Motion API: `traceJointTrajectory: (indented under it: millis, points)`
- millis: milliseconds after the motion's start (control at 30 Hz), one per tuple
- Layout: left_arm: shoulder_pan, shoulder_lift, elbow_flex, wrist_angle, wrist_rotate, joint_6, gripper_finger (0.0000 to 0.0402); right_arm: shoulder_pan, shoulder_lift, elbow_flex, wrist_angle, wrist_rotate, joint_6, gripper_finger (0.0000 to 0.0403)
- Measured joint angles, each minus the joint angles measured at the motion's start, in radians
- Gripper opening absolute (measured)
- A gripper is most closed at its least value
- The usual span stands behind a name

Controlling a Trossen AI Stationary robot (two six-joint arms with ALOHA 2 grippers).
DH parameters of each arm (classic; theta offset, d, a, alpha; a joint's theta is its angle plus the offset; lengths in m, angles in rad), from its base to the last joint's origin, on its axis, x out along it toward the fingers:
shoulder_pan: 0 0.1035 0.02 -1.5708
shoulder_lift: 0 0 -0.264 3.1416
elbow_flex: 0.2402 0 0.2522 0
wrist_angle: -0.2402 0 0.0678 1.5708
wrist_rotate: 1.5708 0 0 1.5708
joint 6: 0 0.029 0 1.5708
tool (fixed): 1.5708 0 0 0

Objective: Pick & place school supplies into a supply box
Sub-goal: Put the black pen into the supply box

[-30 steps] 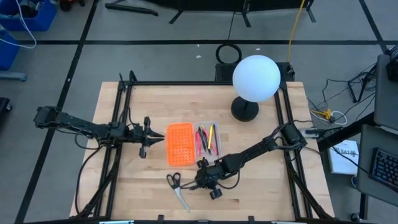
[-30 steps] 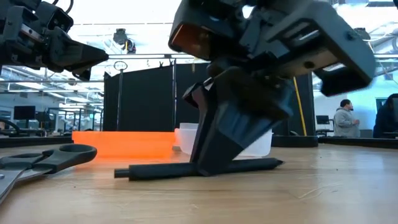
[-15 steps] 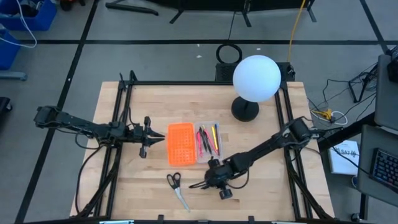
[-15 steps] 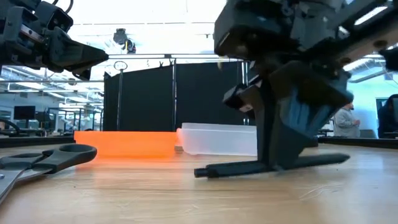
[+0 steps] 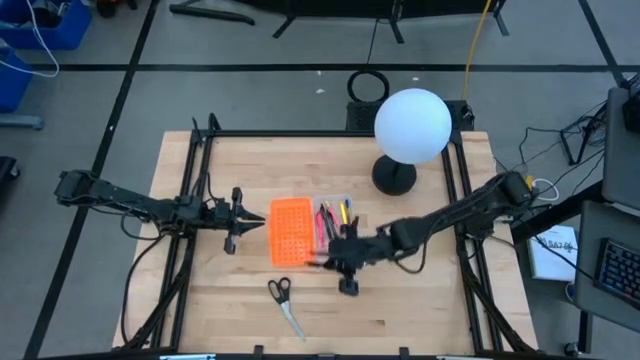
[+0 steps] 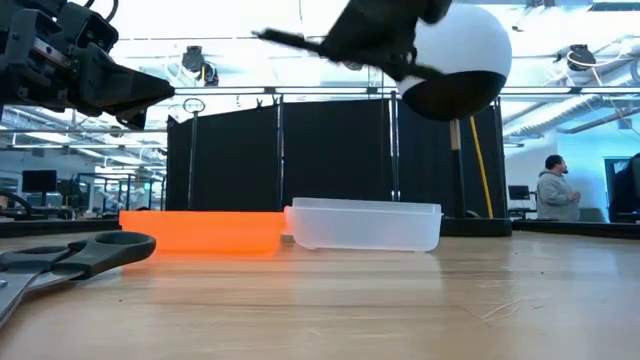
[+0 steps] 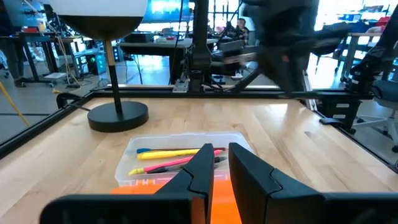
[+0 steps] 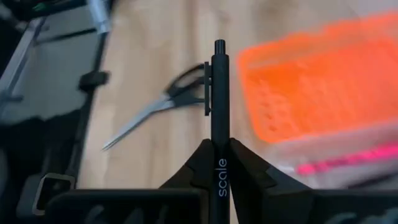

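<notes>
The right claw (image 8: pixel 217 163) grips a slim black pen (image 8: pixel 218 99) with a pocket clip, white "scale" lettering on it. The scissors (image 5: pixel 284 304) lie at seven o'clock from it on the bench (image 5: pixel 420 300). The left claw (image 7: pixel 220 163) is nearly closed, empty.

The right gripper (image 5: pixel 338 257) (clamped on a black pen (image 8: pixel 218 106)) hangs above the supply box (image 5: pixel 308 231), nothing between them. The white globe lamp (image 5: pixel 410 128) blocks the table's far right. Scissors (image 5: pixel 284 304) lie on bare wood near the front edge. The left gripper (image 5: pixel 256 222) flanks the box's orange half.
</notes>
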Motion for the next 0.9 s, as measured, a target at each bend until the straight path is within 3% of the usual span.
traceJointTrajectory:
  millis: [267,500,633,900]
  points:
    - [0.0,0.0,0.0,0.0,0.0,-0.005,0.0058,-0.151,-0.13,-0.209,0.111,0.025,0.283,0.0021]
    - [0.0,0.0,0.0,0.002,0.003,-0.004,0.0058,-0.249,-0.16,-0.447,0.475,0.065,0.596,0.0021]
    - [0.0,0.0,0.0,0.015,0.003,0.007,0.0058,-0.269,-0.153,-0.55,0.688,0.171,0.7,0.0021]
    - [0.0,0.0,0.0,0.043,0.003,0.022,0.0058,-0.28,-0.131,-0.568,0.615,0.253,0.731,0.0021]
